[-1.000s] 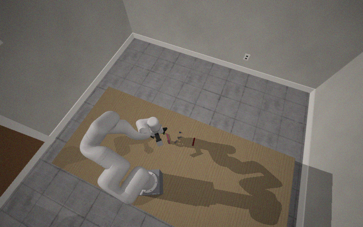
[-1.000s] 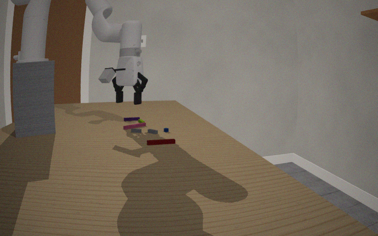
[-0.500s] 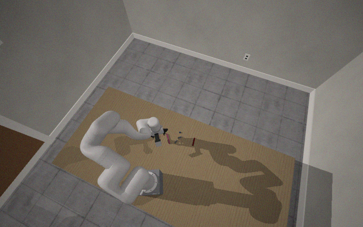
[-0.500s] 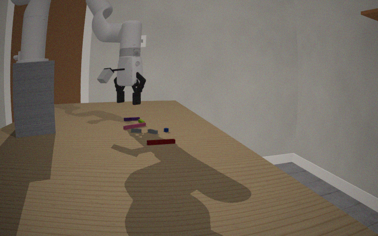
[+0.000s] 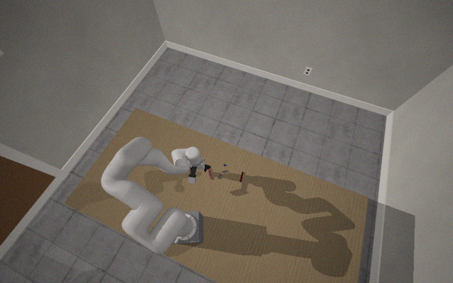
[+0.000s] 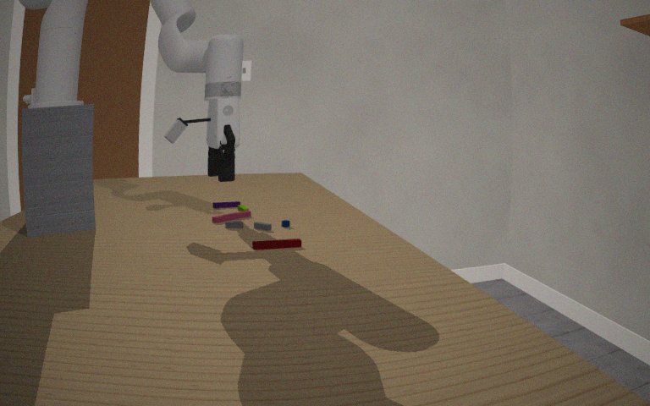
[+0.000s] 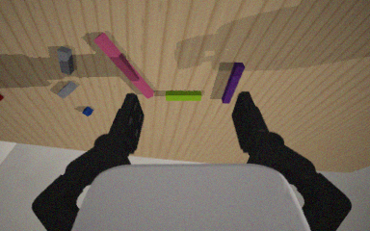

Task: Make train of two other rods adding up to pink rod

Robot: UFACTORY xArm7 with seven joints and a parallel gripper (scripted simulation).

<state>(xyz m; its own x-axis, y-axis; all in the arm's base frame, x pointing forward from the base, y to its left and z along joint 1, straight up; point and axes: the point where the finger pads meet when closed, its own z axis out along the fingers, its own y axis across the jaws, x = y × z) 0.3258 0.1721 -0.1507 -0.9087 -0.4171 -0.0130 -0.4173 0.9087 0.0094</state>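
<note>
My gripper point(image 7: 187, 104) is open and empty, hanging above the table over the far end of the rod group; it also shows in the exterior view point(image 6: 221, 167). In the wrist view a lime rod point(image 7: 183, 95) lies flat between the fingertips. A purple rod point(image 7: 232, 82) lies to its right, at an angle. A long pink rod point(image 7: 123, 64) runs diagonally up to the left, its lower end close to the lime rod. Two grey rods point(image 7: 66, 60) point(image 7: 66, 89) and a small blue rod point(image 7: 87, 111) lie further left. A red rod point(image 6: 276, 244) lies apart, nearest the exterior view.
The arm's grey base block point(image 6: 57, 167) stands at the table's left side. The table's right edge point(image 6: 383, 229) drops to a tiled floor. The arm casts a broad shadow over the table in front of the rods.
</note>
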